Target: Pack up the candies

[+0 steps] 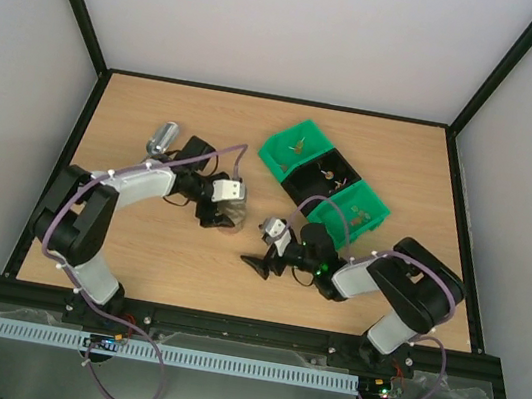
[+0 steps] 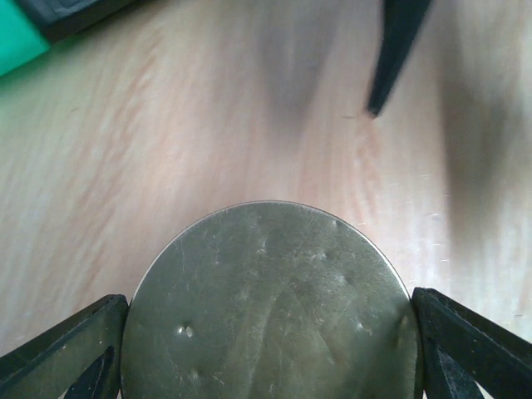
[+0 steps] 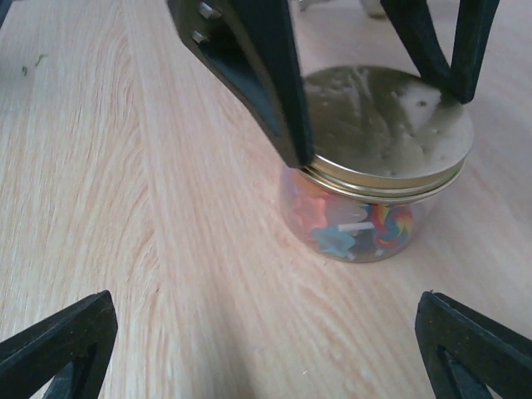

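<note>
A small clear jar stands on the table with colourful candies inside and a gold metal lid on top. My left gripper is shut on the lid, one finger on each side, as the top view also shows. My right gripper is open and empty, low over the table a short way from the jar, and it points at the jar in the top view. A few more candies lie in the bins.
A row of bins stands at the back right: green, black, green. A small metal scoop lies behind the left arm. A corner of a green bin shows in the left wrist view.
</note>
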Controlling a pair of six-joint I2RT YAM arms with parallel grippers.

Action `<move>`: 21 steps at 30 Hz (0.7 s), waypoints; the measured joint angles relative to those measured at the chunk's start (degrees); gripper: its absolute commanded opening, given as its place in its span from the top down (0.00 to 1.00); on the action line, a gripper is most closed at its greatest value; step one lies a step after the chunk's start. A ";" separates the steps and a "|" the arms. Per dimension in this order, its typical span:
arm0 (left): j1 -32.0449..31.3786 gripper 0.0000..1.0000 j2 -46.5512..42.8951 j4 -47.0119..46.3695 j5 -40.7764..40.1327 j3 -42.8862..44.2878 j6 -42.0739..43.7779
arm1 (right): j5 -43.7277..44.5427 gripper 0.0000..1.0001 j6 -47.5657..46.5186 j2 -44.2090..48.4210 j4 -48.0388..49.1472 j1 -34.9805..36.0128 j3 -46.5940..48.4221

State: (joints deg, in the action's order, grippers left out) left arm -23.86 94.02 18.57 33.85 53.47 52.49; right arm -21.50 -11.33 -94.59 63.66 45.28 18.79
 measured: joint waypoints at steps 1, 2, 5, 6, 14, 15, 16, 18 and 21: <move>0.87 0.33 0.81 -0.04 -0.09 0.87 -0.17 | -0.13 0.01 0.02 0.96 -0.94 -0.31 0.44; 1.66 0.33 1.57 -0.11 -0.13 1.70 -0.37 | -0.26 0.01 0.00 1.81 -1.68 -0.55 0.74; 4.42 0.31 4.11 -0.33 -0.37 4.57 -1.16 | -0.57 0.01 -0.02 4.52 -4.63 -1.51 1.55; 5.20 0.30 4.72 -0.39 -0.55 5.29 -1.36 | -0.66 0.01 0.00 5.70 -6.10 -1.86 1.90; 6.43 0.01 6.75 1.42 -1.99 8.66 -3.50 | -0.52 0.01 1.25 11.50 -16.20 -7.50 7.41; 6.40 0.01 7.26 2.25 -2.54 9.66 -4.33 | -0.50 0.01 1.33 12.35 -17.59 -8.41 8.35; 6.40 0.01 7.54 2.86 -2.84 10.34 -4.96 | -0.50 0.01 1.42 13.33 -19.32 -9.35 9.49; 6.56 0.01 7.63 4.66 -3.54 11.76 -6.73 | -0.50 0.01 1.46 15.15 -22.14 -10.99 11.61; 6.75 0.01 6.88 7.17 -4.07 14.08 -8.11 | -0.57 0.01 1.44 17.88 -26.27 -13.44 15.28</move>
State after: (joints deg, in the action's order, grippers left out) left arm -17.10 100.90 25.74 29.78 67.55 44.38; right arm -22.06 -9.89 -76.71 37.39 31.83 34.06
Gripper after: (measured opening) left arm 0.992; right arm 0.986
